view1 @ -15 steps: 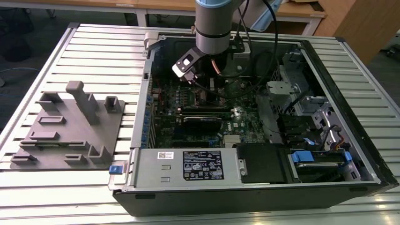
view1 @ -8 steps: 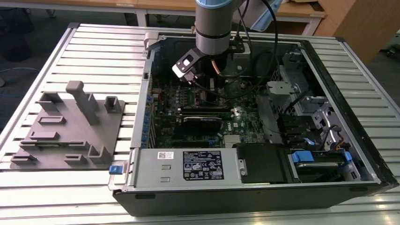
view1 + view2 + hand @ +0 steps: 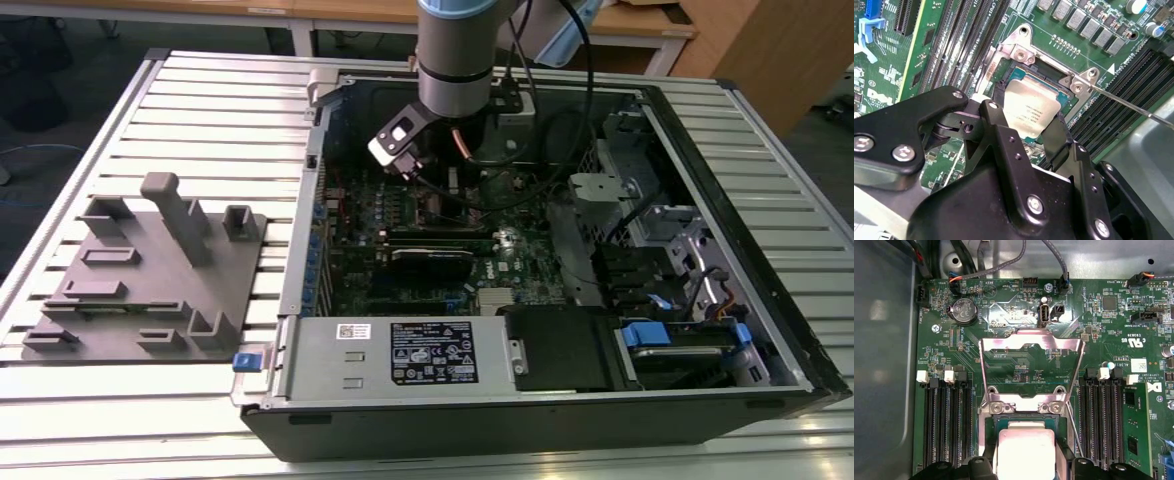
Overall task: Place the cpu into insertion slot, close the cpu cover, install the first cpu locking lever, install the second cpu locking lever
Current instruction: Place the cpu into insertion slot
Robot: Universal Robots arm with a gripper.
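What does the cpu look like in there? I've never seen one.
Look inside the open computer case at the green circuit board. Between its banks of long black slots sits a silver-rimmed socket, the insertion slot. The cpu is the flat square chip there in the black claw's grip, the only one with a dull silver metal top.

The square silver cpu (image 3: 1029,112) sits over the insertion slot (image 3: 1049,70), with the cpu cover (image 3: 1004,342) swung open.

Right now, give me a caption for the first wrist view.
Gripper holds the cpu over the insertion slot; cpu cover stands open.
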